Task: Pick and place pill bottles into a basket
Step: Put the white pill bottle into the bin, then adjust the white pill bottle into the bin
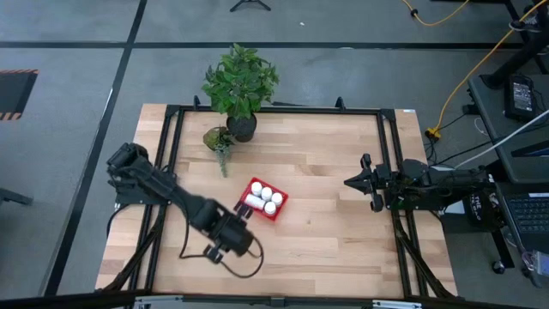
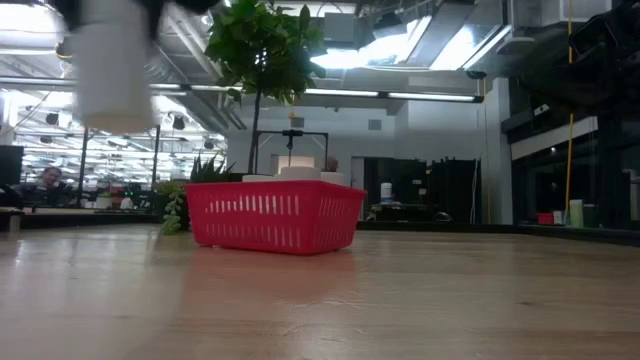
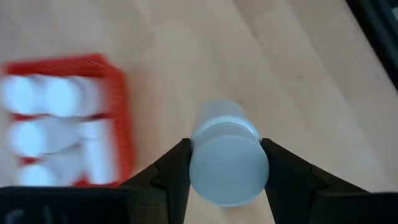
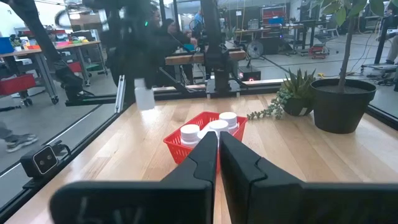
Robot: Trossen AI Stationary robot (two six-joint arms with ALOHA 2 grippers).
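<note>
High view: your left arm reaches in from the worktop's left edge, elbow bent, its left tool [image 1: 230,239] hanging above the wood between the basket [image 1: 264,199] and the worktop's front edge. Your left wrist view shows that tool clamped on a pill bottle [image 3: 227,160], one finger [image 3: 171,176] on each side of its white body. The bottle's long axis runs straight along the tool's line of sight, so you see a round end face-on, with the bare boards beyond it. In the low view the held bottle hangs upright, well clear of the surface and blurred. Your red basket sits near the middle of the worktop, turned at a slant to the edges, with five white bottles [image 1: 267,192] inside, four standing upright, caps up, and one lying on its side. Your right arm lies stretched in from the right edge, its right tool [image 1: 350,182] pointing toward the basket, fingers pressed together on nothing, well apart from it.
</note>
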